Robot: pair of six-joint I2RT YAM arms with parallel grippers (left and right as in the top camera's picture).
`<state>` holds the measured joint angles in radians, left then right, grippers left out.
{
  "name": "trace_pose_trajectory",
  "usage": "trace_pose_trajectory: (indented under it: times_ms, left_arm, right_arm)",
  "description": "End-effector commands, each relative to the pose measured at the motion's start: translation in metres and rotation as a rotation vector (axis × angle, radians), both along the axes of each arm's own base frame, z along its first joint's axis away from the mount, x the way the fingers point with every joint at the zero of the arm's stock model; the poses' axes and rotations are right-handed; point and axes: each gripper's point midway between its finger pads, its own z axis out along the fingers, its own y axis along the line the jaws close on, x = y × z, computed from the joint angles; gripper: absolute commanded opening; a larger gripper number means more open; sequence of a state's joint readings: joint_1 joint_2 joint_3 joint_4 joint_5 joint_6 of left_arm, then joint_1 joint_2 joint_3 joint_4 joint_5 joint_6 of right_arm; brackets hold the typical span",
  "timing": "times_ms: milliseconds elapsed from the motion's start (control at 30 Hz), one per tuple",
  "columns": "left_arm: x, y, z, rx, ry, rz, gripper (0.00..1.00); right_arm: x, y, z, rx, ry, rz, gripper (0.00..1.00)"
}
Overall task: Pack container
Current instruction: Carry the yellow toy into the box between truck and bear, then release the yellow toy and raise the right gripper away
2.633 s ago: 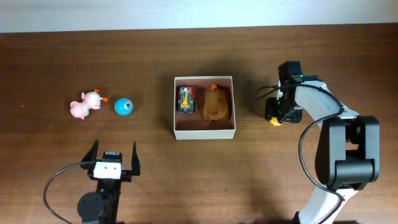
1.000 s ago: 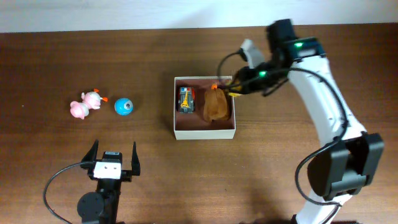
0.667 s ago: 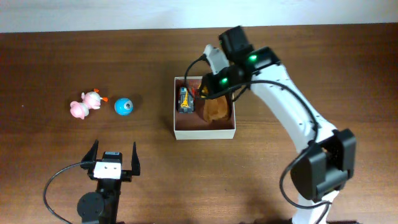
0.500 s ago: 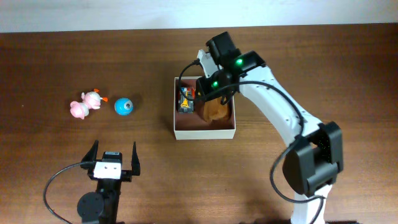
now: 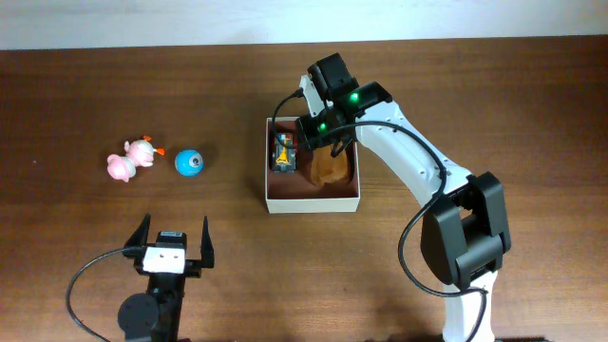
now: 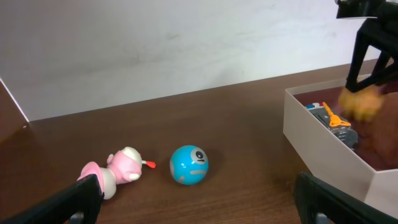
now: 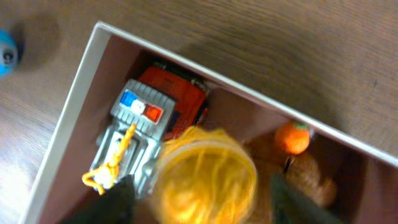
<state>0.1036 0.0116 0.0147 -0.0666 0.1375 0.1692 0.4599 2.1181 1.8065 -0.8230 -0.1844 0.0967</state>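
The container (image 5: 313, 202) is a shallow cream-walled cardboard box at the table's middle. It holds a toy police car (image 5: 283, 152) and a brown plush (image 5: 331, 169). My right gripper (image 5: 318, 140) hovers over the box's far side. In the right wrist view its jaws (image 7: 202, 199) stand apart, with small gaps on both sides of a blurred yellow round toy (image 7: 205, 177). That toy sits above the car (image 7: 158, 118). In the left wrist view the yellow toy (image 6: 360, 102) shows just below the right fingers. My left gripper (image 5: 173, 237) is open and empty near the front edge.
A pink toy (image 5: 128, 160) and a blue ball (image 5: 189, 162) lie on the table left of the box. They also show ahead of the left gripper, the ball (image 6: 189, 165) to the right of the pink toy (image 6: 115, 174). The box's near wall (image 6: 323, 143) shows at the right.
My right arm swung left from the table's right side, carrying the yellow toy, to above the box. Its jaws now stand apart from the toy. The left arm has not moved.
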Motion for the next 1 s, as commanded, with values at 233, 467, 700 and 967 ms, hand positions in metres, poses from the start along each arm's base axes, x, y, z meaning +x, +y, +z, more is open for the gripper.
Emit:
trace_pose_trajectory:
  times_ms: [233, 467, 700, 967]
  left_arm:
    - [0.000, 0.000, -0.002, 0.012, 0.001, 0.000, 1.00]
    - [0.000, 0.000, -0.002, 0.013, 0.000, 0.000, 1.00]
    - [0.000, 0.000, -0.002, 0.012, 0.000, 0.000, 1.00]
    - [0.000, 0.000, -0.002, 0.012, 0.001, 0.000, 1.00]
  right_arm:
    - [-0.001, 0.002, -0.002, -0.009, 0.009, 0.009, 0.82]
    - [-0.009, -0.007, 0.049, -0.021, 0.036, 0.000, 0.95]
    - [-0.008, -0.076, 0.130, 0.003, 0.050, -0.228, 0.99]
    - [-0.007, -0.227, 0.122, -0.044, 0.192, -0.656, 0.99]
